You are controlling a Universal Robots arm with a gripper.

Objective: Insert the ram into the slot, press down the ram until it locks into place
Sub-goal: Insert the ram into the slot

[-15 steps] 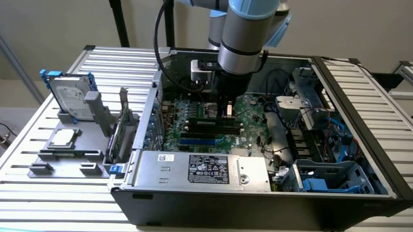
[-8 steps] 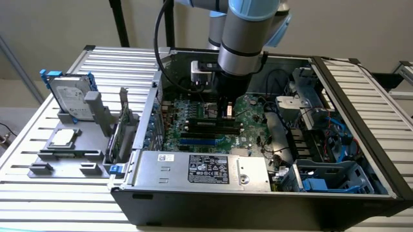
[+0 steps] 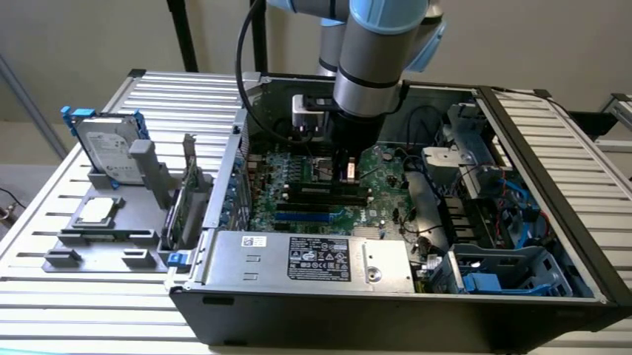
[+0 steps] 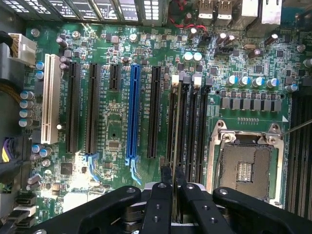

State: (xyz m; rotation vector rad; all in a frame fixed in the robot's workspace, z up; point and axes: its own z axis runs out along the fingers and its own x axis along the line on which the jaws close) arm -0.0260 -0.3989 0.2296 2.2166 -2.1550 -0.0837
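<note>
My gripper [image 3: 345, 176] reaches down inside the open computer case, over the black memory sockets [image 3: 321, 194] on the green motherboard [image 3: 385, 166]. In the wrist view its black fingers [image 4: 162, 197] stand close together, shut on the ram [image 4: 177, 131]. The ram shows edge-on as a thin greenish strip. It runs in line with the slot [image 4: 171, 122], the outermost of several parallel black sockets, which has a white clip [image 4: 175, 78] at its far end. Whether the ram is seated in the slot I cannot tell.
An empty CPU socket [image 4: 246, 168] lies beside the memory sockets, with a blue slot [image 4: 132, 112] and black expansion slots on the other side. A silver power supply [image 3: 311, 259] fills the case front. Cables and drive bays [image 3: 484, 222] crowd the exterior view's right. A grey fixture with a hard drive [image 3: 111, 151] sits at its left.
</note>
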